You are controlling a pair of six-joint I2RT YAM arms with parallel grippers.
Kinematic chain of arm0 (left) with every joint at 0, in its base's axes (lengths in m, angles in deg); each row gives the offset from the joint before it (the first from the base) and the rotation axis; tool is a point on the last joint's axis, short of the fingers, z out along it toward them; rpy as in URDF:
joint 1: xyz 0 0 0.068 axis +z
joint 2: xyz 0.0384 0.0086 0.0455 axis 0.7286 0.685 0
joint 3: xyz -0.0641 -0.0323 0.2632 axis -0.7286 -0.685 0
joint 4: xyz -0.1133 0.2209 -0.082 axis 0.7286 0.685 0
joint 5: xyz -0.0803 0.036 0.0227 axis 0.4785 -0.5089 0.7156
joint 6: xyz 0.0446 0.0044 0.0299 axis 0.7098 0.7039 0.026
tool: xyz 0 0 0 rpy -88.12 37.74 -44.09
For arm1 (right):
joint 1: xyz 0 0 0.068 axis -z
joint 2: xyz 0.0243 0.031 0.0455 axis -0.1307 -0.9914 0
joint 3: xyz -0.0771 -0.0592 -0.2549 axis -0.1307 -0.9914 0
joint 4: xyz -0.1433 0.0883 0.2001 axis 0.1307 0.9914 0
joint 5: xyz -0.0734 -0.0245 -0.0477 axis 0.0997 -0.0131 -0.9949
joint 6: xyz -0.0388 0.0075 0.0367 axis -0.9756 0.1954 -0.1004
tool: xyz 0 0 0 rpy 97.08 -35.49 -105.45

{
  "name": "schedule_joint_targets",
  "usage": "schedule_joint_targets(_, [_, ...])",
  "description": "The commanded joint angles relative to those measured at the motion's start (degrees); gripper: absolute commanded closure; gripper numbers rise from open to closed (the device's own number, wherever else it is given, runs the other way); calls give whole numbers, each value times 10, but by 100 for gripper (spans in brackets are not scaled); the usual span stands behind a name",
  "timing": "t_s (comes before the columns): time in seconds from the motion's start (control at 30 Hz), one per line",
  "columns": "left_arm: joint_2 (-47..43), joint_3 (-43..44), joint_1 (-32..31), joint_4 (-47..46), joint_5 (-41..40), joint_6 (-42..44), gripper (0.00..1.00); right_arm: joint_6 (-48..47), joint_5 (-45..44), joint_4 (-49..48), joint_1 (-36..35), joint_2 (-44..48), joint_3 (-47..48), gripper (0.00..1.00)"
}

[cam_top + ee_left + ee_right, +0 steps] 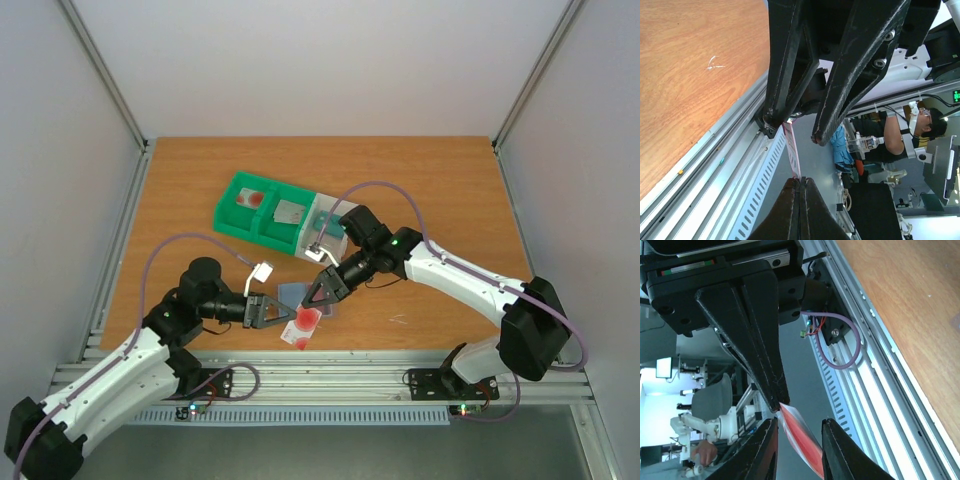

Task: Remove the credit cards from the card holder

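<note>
Observe the left jaws fully closed, gripping one edge of the white-and-red credit card [303, 328]. Your right jaws stand partly open astride that card, clear of both faces. The card holder [291, 292] lies on the surface [190, 190] beneath the right jaws.

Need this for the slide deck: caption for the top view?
Left hand pinches a red-and-white card, open right hand straddles it, blue card holder lies beside them.
</note>
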Motion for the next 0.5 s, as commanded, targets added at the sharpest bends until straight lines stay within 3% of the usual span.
schedule_joint_targets(0.0, [4, -2, -1, -81, 8, -5, 100, -8, 27, -12, -9, 3, -7, 75])
schedule_joint_targets(0.37, [10, -1, 0, -87, 18, -11, 100, 5, -19, 9, -9, 12, 15, 70])
schedule_joint_targets(0.47, [10, 0, -1, -85, 19, -11, 99, 2, -23, 24, -9, 14, 22, 64])
